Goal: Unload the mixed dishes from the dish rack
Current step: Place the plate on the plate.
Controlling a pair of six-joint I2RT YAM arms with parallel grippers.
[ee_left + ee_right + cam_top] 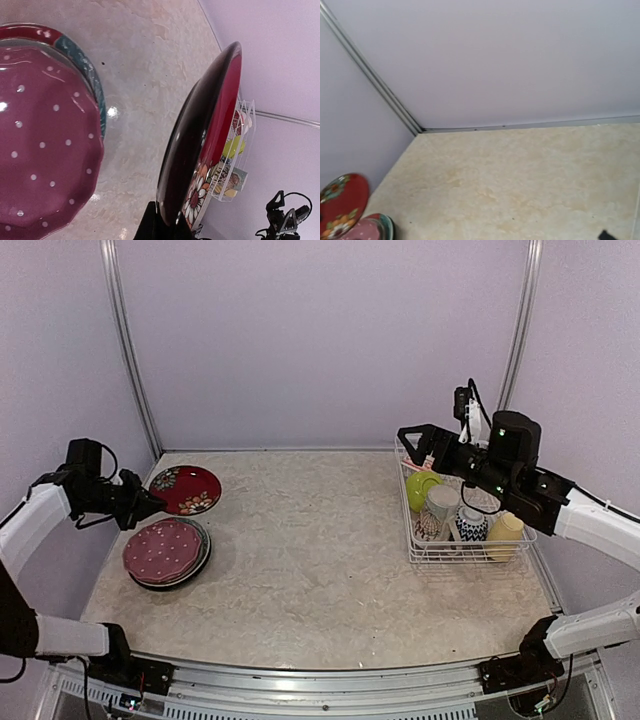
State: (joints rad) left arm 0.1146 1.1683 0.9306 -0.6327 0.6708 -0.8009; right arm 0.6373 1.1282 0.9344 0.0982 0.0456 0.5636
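Jaws of the left gripper (140, 505) pinching the rim of a glossy red floral ceramic plate (187, 489), tilted steeply by the desk's left edge; just nearward, a stacked pink dotted plate (163, 550); well apart at the right edge, white wire dish rack (470, 555) beneath the right gripper (415, 435), jaws unreadable.

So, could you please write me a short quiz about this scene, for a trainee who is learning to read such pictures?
1. True or false: the red floral ceramic plate lies flat on the marbled beige table.
2. Which dish tops the stack at the table's left side? A) round pink white-dotted plate B) steel pot C) blue glass
3. Fill in: the lime-green small bowl sits inside the white wire ____.
Key: 1 false, the left jaws hold it tilted above the table; 2 A; 3 dish rack.
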